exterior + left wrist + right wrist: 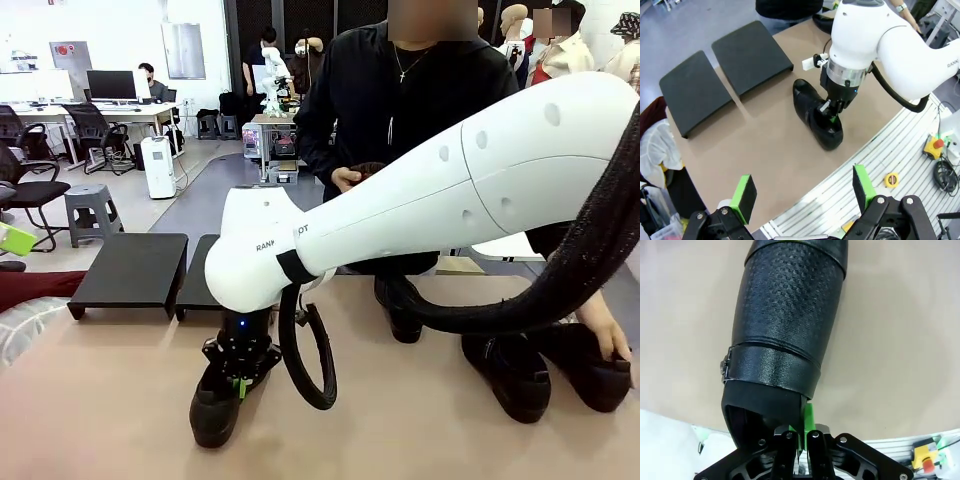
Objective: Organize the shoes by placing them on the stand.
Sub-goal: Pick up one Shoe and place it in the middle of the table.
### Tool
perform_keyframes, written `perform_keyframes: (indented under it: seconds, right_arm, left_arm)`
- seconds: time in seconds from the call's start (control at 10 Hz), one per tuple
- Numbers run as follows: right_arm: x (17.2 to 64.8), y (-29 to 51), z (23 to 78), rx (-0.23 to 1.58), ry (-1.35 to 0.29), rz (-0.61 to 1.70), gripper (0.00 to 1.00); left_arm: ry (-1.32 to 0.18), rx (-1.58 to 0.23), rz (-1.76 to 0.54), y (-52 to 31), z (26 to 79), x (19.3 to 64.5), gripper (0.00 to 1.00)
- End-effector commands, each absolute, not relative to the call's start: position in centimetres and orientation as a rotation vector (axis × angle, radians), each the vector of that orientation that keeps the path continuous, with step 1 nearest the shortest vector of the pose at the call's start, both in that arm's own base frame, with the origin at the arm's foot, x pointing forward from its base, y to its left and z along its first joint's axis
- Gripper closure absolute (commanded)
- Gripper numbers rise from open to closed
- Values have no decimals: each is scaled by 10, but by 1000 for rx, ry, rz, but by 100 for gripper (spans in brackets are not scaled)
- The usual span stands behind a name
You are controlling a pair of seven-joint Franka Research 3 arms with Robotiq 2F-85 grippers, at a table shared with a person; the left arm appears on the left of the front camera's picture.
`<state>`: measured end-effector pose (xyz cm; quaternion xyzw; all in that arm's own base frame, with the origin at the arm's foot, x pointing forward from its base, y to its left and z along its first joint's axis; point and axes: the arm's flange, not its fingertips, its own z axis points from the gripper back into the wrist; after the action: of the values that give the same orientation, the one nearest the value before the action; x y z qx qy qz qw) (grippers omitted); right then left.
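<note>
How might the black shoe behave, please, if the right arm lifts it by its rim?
The right pincer grips the shoe only at its rear rim, so the toe may droop. Its leather looks stiff, probably won't fold.

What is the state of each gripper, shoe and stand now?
Left gripper: open, holding nothing.
Right gripper: shut on the near shoe, at its opening's edge.
Near shoe: sole down, not on a stand.
Other three shoes: on the table.
Two stands: no shoes on them.

Grey stool (93, 210), black office chair (30, 188)
</note>
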<state>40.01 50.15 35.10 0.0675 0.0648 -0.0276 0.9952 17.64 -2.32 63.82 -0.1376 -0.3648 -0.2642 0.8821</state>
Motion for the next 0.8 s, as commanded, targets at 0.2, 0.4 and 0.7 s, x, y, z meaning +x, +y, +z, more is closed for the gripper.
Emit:
perform_keyframes:
  seconds: [0.2,0.4,0.7]
  right_arm:
    - [395,499,348,148,129,-23,0]
    - [396,498,347,124,140,-46,0]
    - [392,495,354,118,129,-53,0]
  left_arm:
    - [-767,-296,-553,-23,637,178,0]
    - [-767,-296,-553,-23,637,178,0]
    - [-767,-296,-553,-23,637,178,0]
